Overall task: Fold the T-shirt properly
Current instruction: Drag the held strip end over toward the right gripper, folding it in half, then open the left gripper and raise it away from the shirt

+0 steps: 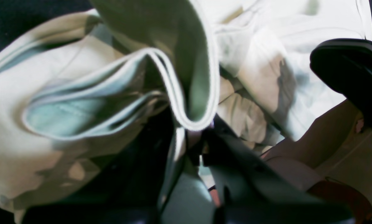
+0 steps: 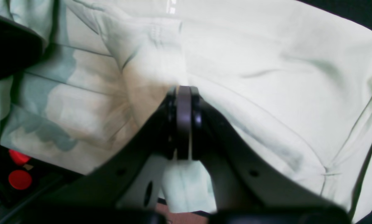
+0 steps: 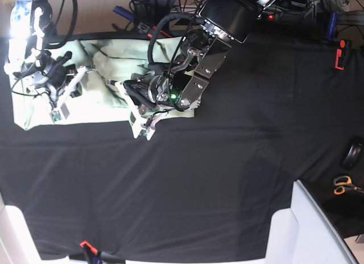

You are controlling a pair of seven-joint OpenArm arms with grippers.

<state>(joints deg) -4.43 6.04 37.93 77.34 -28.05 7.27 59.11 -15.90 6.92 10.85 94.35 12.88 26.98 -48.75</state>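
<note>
1. T-shirt [image 3: 102,96] lies bunched in the upper left of the base view, on the table [image 3: 227,161], a wide black cloth.
2. Judged step: an early fold, both arms lifting pinched cloth; next calls for carrying both pinches across evenly and laying them flat.
3. Left gripper [image 1: 192,137] is closed on a doubled hem fold.
4. Right gripper [image 2: 183,124] is clamped tight on a pinch of shirt.
5. Scissors [image 3: 343,185] lie at the right edge; cables clutter the top.
</note>
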